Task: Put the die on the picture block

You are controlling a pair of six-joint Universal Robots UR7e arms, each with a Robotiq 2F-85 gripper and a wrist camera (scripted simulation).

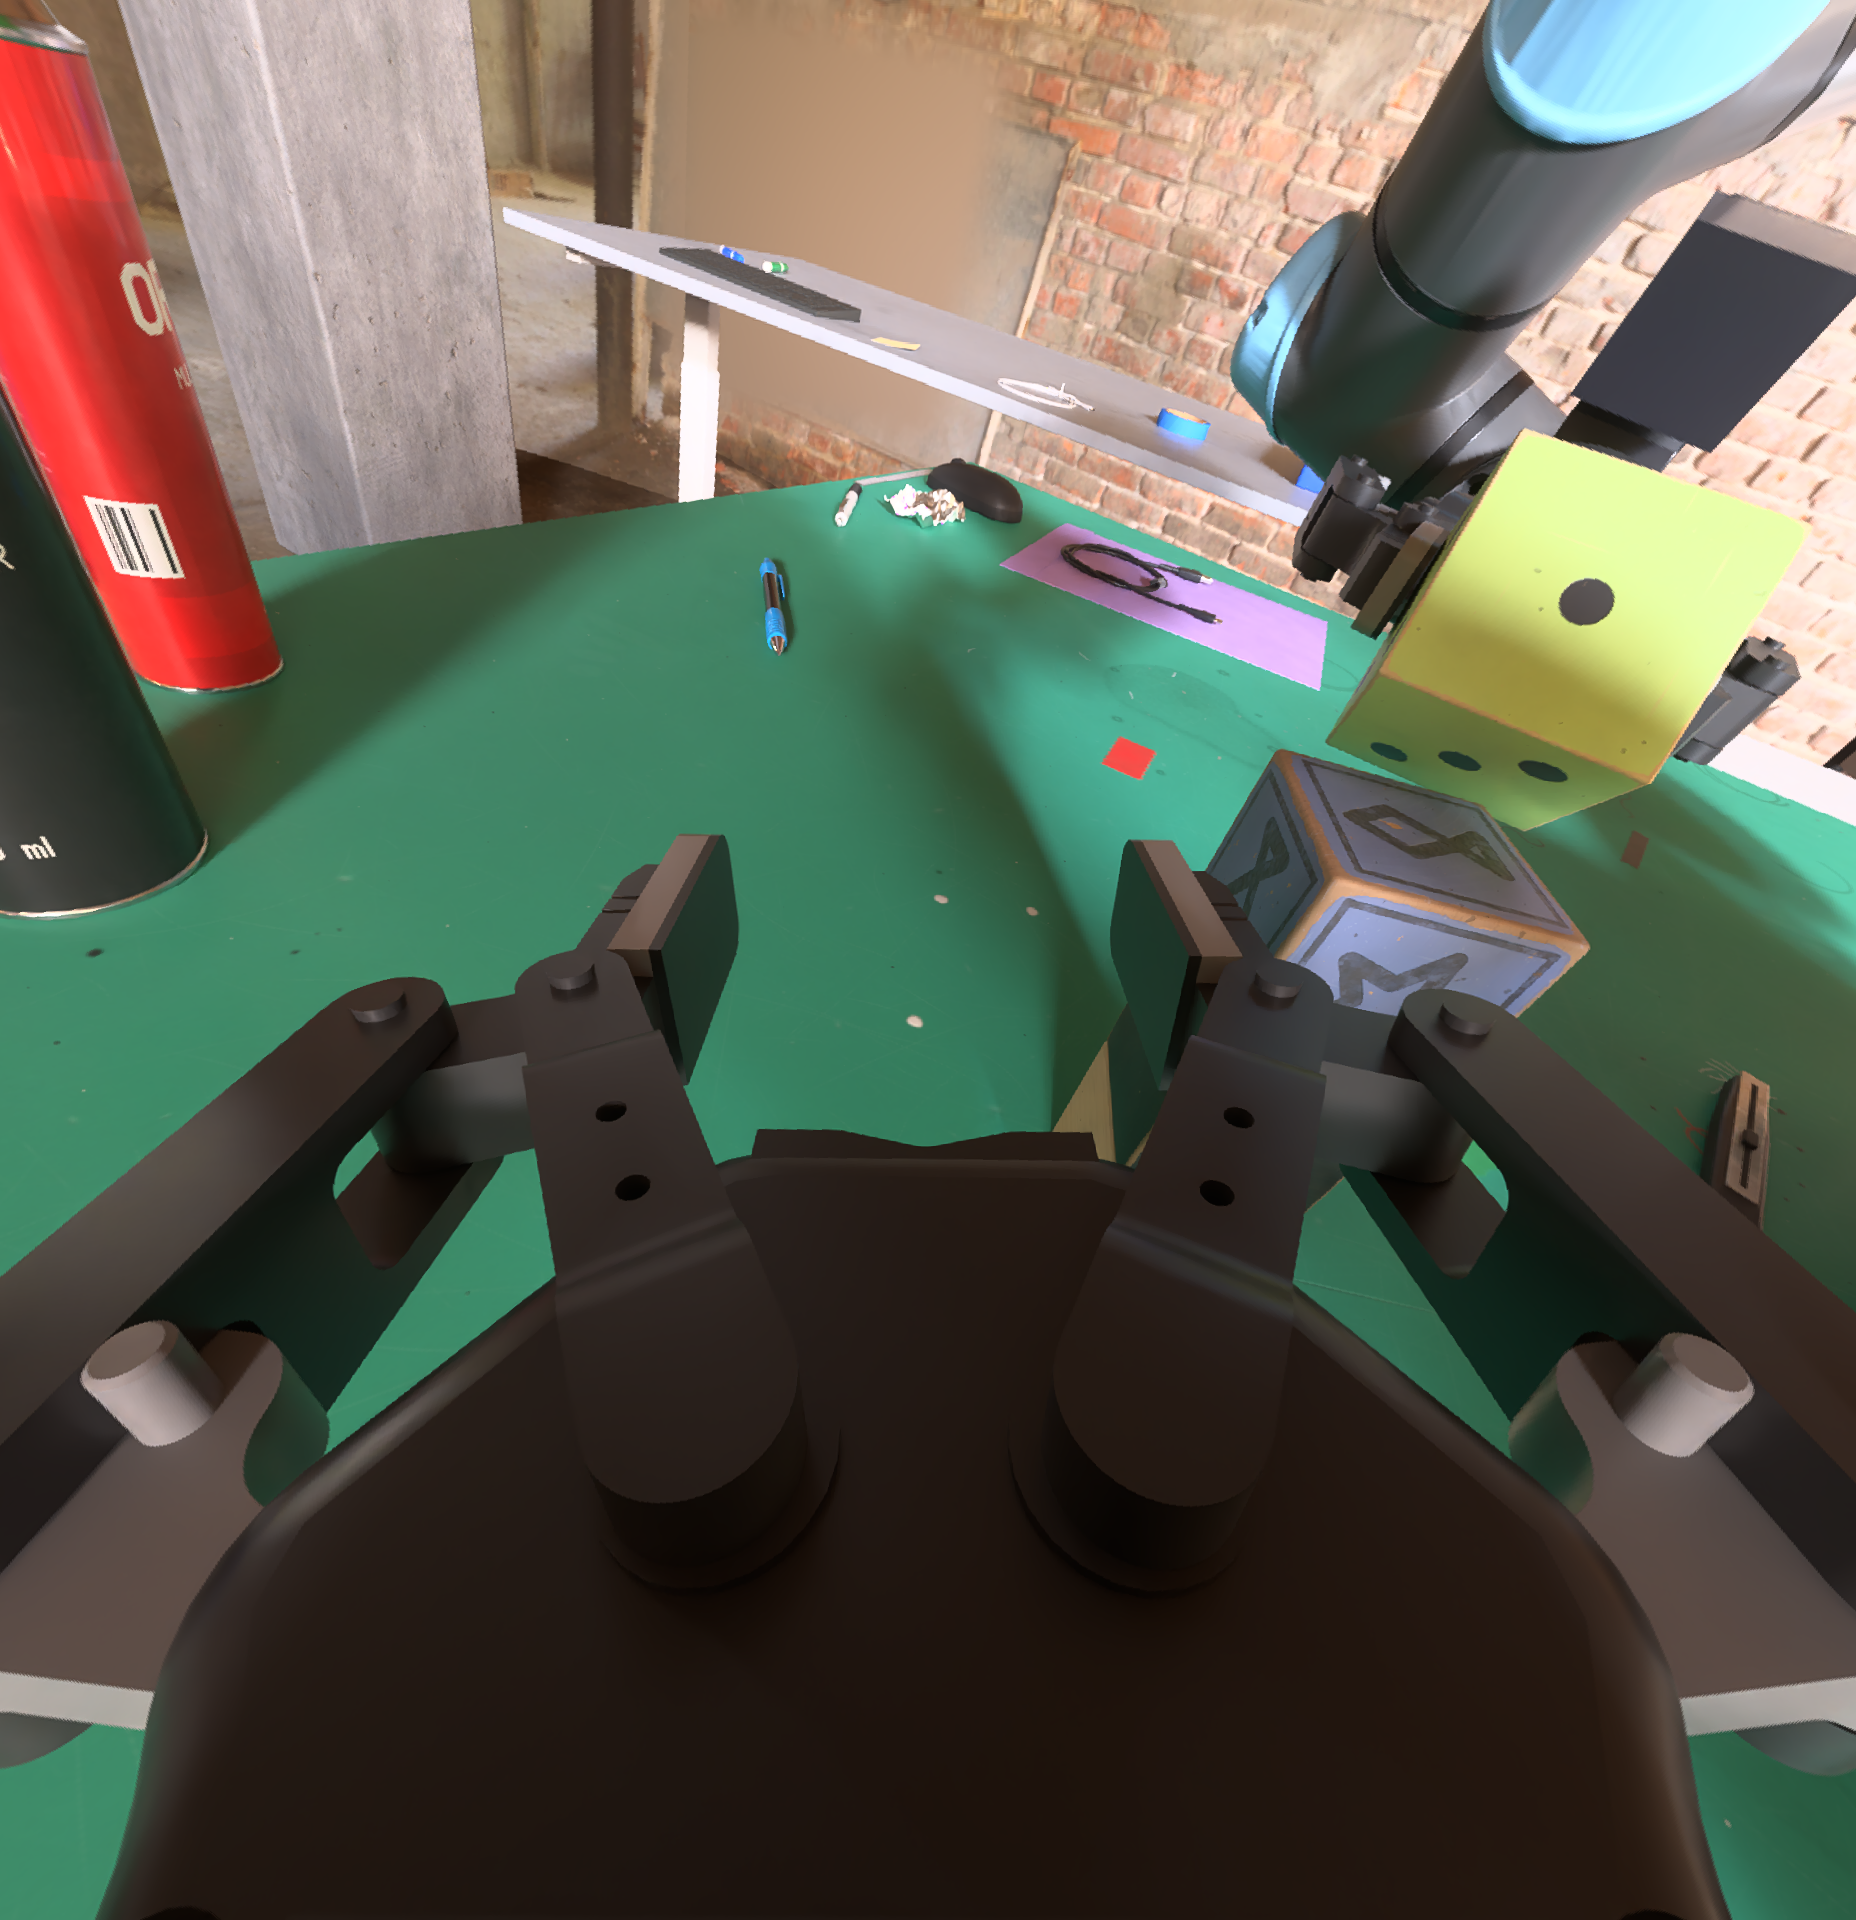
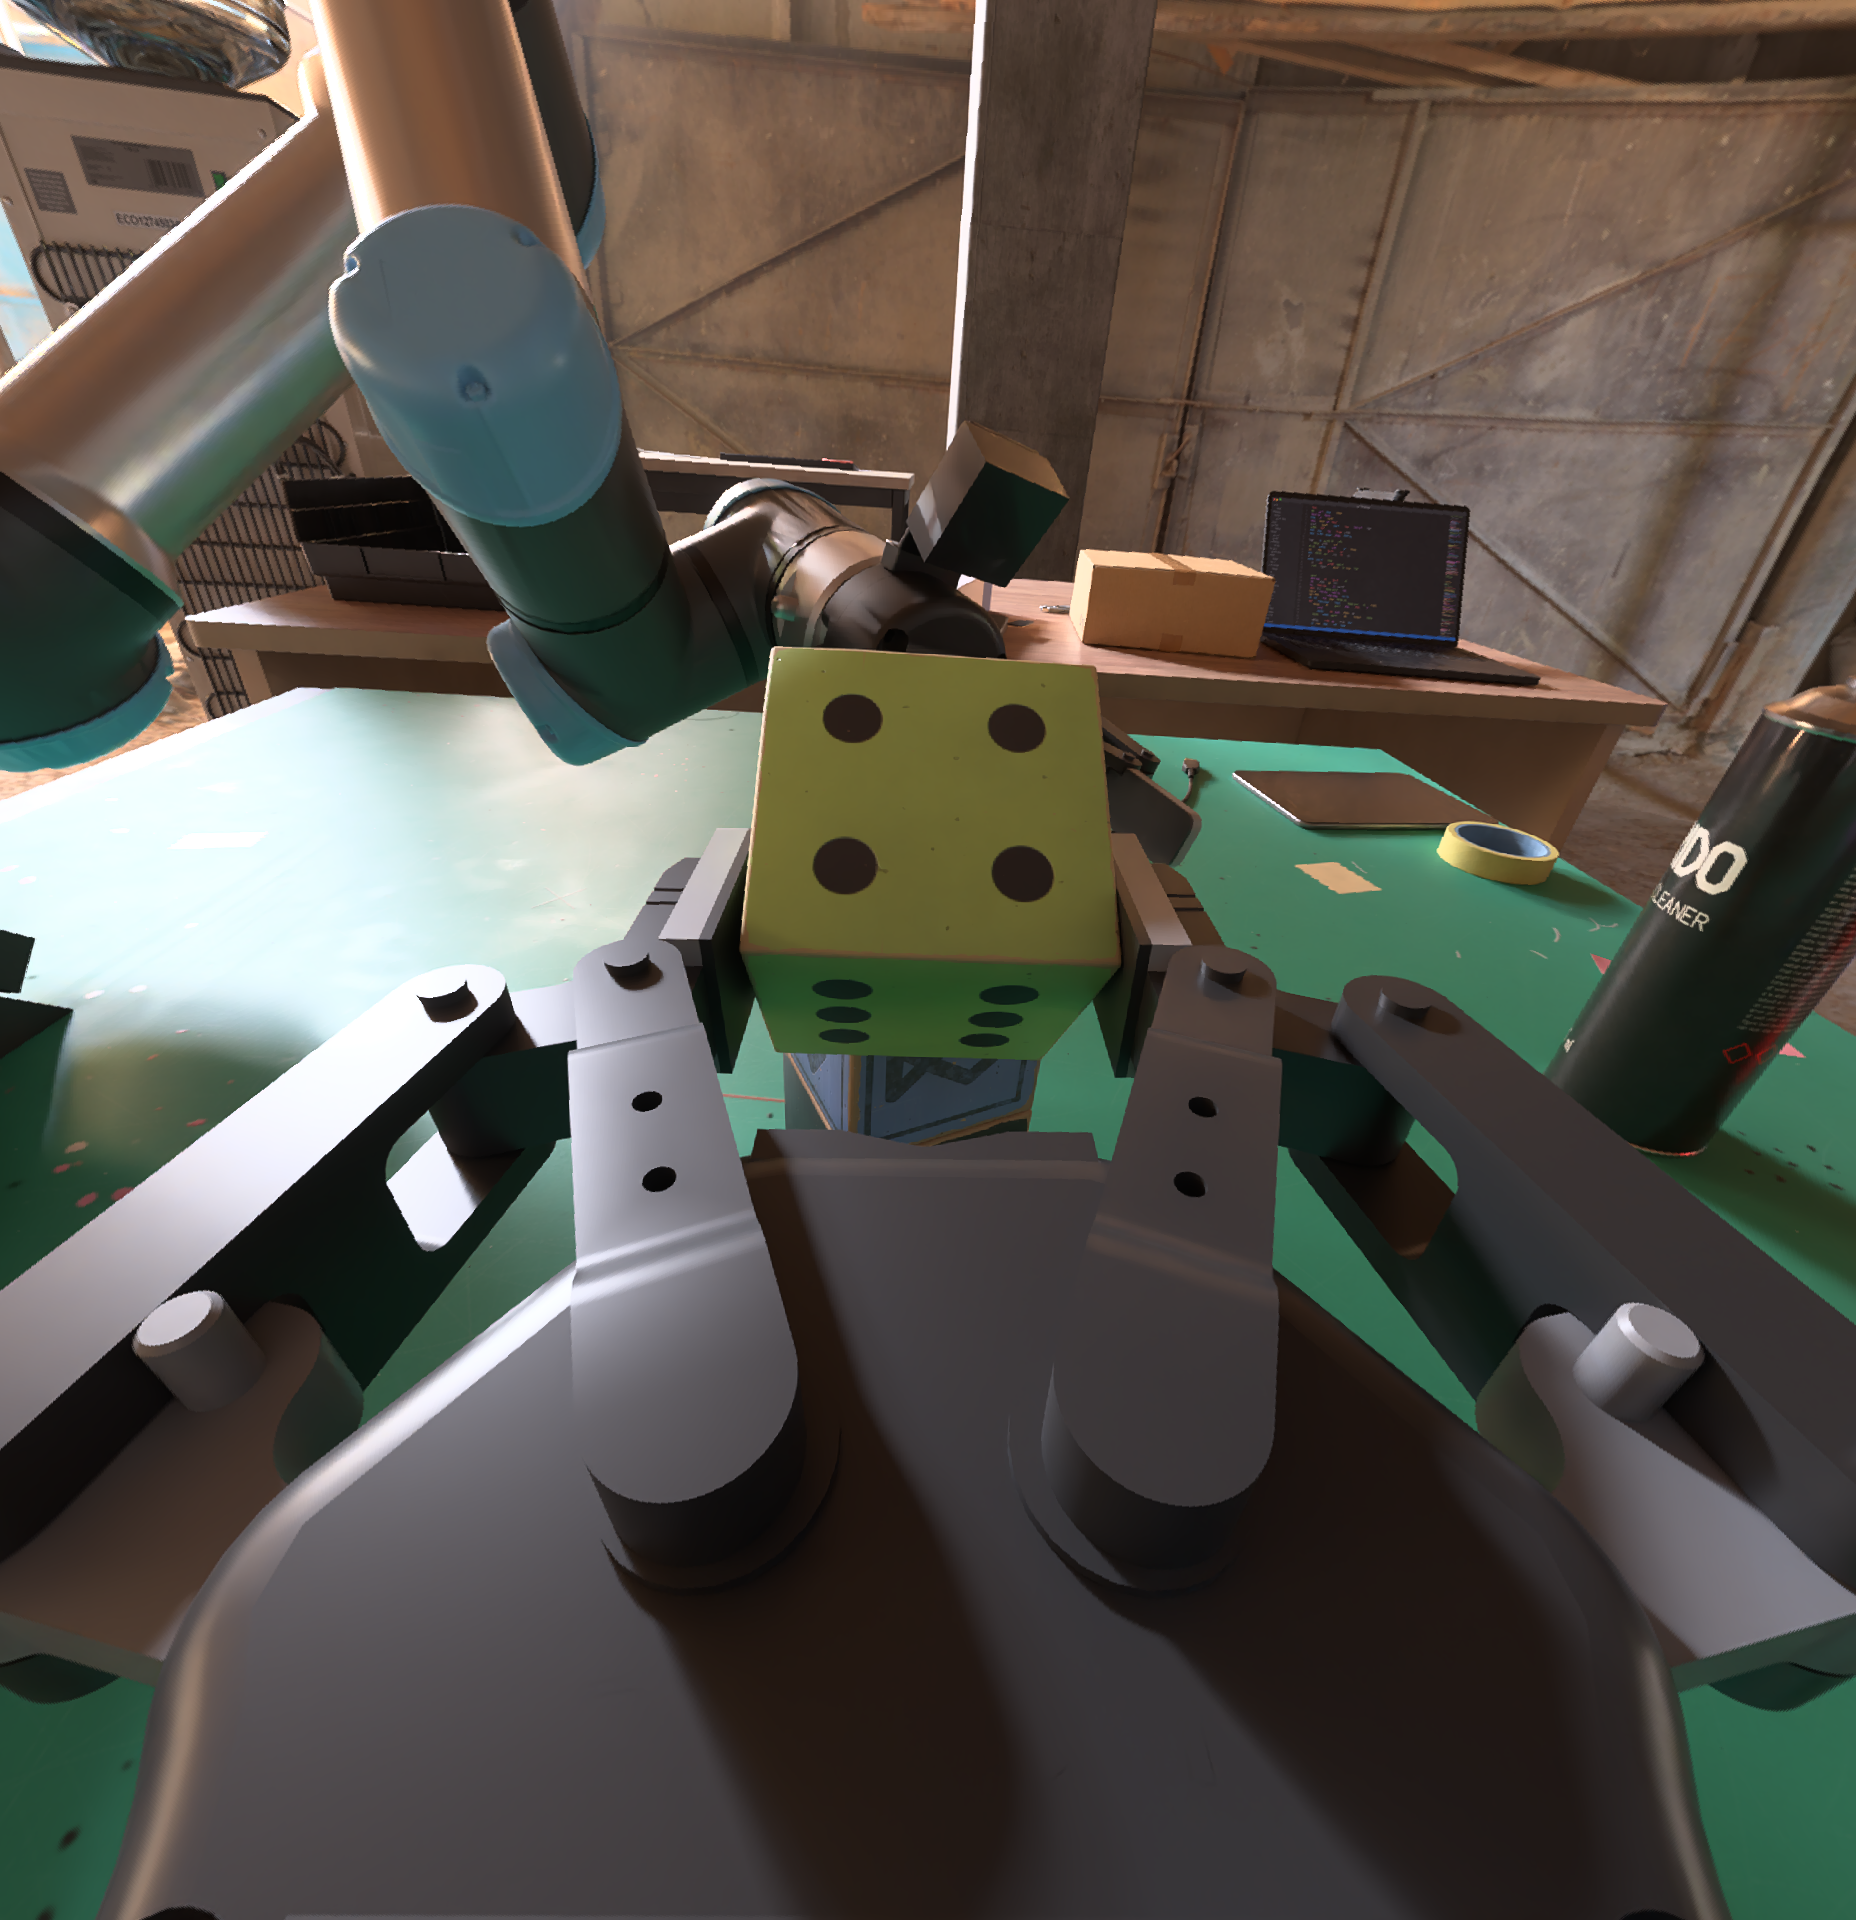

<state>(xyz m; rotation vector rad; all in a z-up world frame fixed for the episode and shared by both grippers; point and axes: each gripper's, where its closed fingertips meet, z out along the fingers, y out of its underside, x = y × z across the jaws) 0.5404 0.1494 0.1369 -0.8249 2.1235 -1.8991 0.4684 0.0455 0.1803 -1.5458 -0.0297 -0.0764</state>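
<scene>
The right pincer [image 2: 929, 914] grasps the yellow-green die [image 2: 929, 831] by opposite flat faces, just above the picture block [image 1: 1402, 904] at its six o'clock — it looks rigid, light, smooth-sided — while the left pincer [image 1: 924, 935] hangs released over the tabletop [image 1: 591, 831].

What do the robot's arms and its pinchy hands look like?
Each arm is a round grey metal tube with light blue caps at the joints. The left gripper and right gripper are dark grey, with two flat-padded jaws on bars with round pins. A dark box sits at the wrist.
</scene>
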